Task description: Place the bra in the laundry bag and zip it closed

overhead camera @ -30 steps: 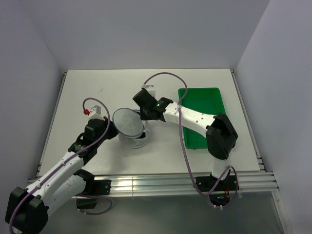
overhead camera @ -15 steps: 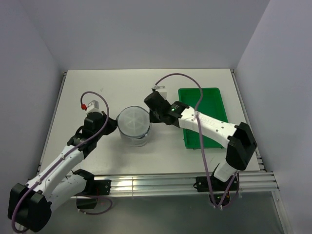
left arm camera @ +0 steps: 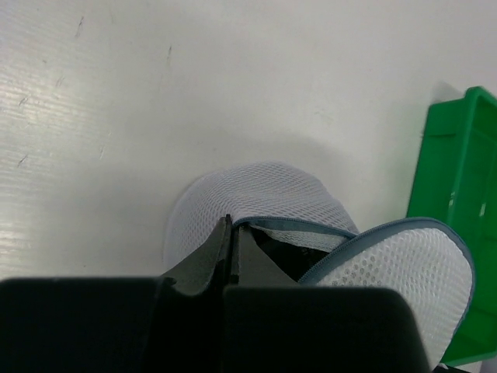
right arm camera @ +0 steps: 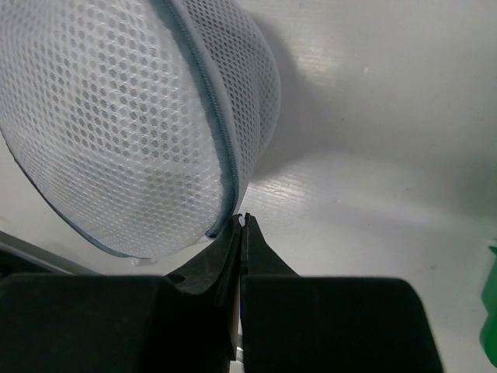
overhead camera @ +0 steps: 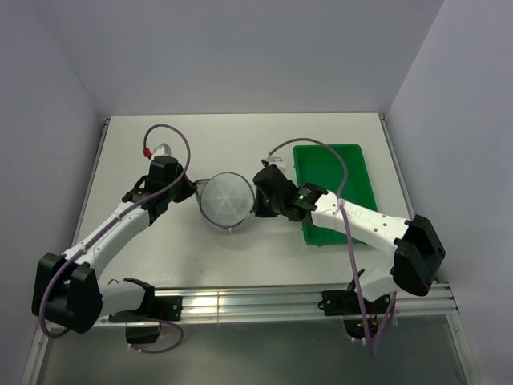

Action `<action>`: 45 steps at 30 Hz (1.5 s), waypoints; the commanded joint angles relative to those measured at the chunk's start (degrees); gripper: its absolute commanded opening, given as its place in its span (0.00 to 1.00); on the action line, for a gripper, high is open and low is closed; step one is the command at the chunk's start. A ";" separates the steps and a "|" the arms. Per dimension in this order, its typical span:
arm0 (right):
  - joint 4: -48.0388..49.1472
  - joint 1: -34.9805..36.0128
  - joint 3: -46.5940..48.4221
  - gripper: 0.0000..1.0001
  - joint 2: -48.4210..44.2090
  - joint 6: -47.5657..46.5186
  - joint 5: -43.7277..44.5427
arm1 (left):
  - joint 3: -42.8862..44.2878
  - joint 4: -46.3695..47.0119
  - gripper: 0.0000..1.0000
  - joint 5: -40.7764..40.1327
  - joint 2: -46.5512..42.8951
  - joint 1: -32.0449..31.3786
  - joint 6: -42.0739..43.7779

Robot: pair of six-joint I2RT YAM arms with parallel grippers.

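The white mesh laundry bag (overhead camera: 225, 202) stands mid-table with its round lid lying over it. In the left wrist view the lid (left arm camera: 404, 272) is still lifted at my side, and the black bra (left arm camera: 291, 250) shows through the gap inside the bag (left arm camera: 248, 194). My left gripper (overhead camera: 196, 192) is shut on the bag's blue-grey rim (left arm camera: 231, 221) at its left side. My right gripper (overhead camera: 255, 206) is at the bag's right side, shut on a small white zipper pull (right arm camera: 243, 220) at the end of the zipper line on the bag (right arm camera: 132, 124).
The green tray (overhead camera: 333, 188) lies right of the bag, under my right forearm; its corner shows in the left wrist view (left arm camera: 458, 179). The white table (overhead camera: 240, 144) is walled at the back and on both sides.
The lid has dropped from tilted open to lying over the bag. My right gripper has moved a little along the bag's right side. My left arm has reached further in; the bag shifted slightly.
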 commanded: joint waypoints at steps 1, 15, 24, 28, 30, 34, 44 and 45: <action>4.56 0.01 0.56 0.00 1.69 2.03 -3.40 | 6.39 -0.85 0.00 -0.13 3.52 0.47 2.94; 2.90 -0.34 8.99 0.00 10.74 3.17 -1.64 | 11.24 -1.99 0.62 -1.89 3.54 0.47 4.97; 1.23 -1.04 14.27 0.00 13.91 5.72 -2.87 | 12.21 -6.12 0.73 -8.47 -6.02 0.30 6.46; 0.43 -1.48 16.82 0.00 16.28 5.98 -3.75 | 10.37 -8.58 0.75 -10.76 -11.12 0.30 6.64; 0.43 -1.66 17.35 0.00 16.81 6.16 -4.10 | 7.56 -6.48 0.82 -11.20 -14.63 0.39 7.25; 0.70 -2.09 17.70 0.00 17.60 6.51 -5.16 | 8.78 -7.00 0.81 -9.37 -13.86 0.39 8.57; 0.26 -3.24 20.69 0.00 19.80 6.60 -7.01 | -4.65 -12.72 0.53 -14.37 -25.80 -15.68 -2.75; 0.26 -3.24 20.69 0.00 19.71 6.60 -6.83 | -5.45 -12.98 0.52 -14.63 -27.55 -18.22 -4.42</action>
